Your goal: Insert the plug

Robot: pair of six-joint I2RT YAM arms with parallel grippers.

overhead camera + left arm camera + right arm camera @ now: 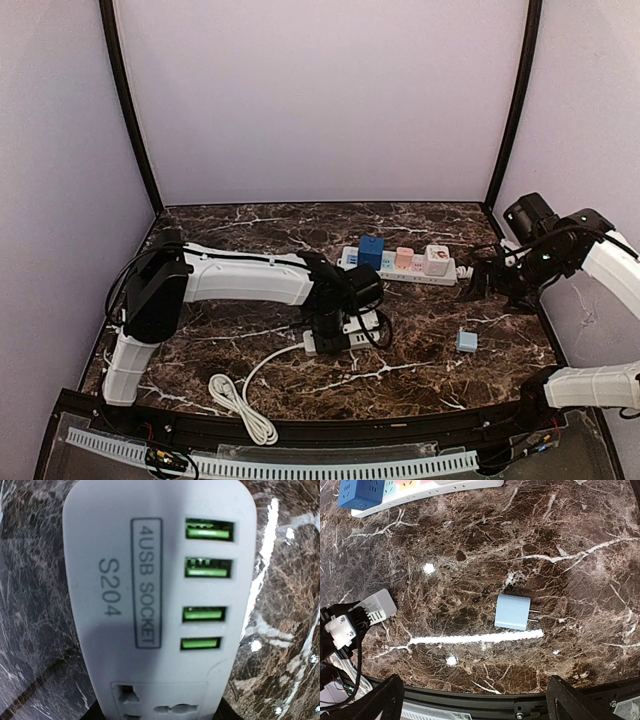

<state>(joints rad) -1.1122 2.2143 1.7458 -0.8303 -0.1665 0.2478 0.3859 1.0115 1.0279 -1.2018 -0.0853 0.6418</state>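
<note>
The plug [514,611] is a small light-blue cube adapter with two metal prongs. It lies flat on the marble at the right [467,340], with nothing touching it. My right gripper [475,285] hangs open well above it, its dark fingertips [375,700] at the bottom corners of the right wrist view. A white power strip [160,580] marked "4USB SOCKET S204", with green USB ports and a socket, lies mid-table [365,322]. My left gripper [160,715] is shut on it, a black finger against each long side.
A second white power strip [400,268] lies at the back with a blue adapter [371,252] and pink ones plugged in. A coiled white cable [240,395] runs from the near strip toward the front edge. Black frame posts stand at the back corners.
</note>
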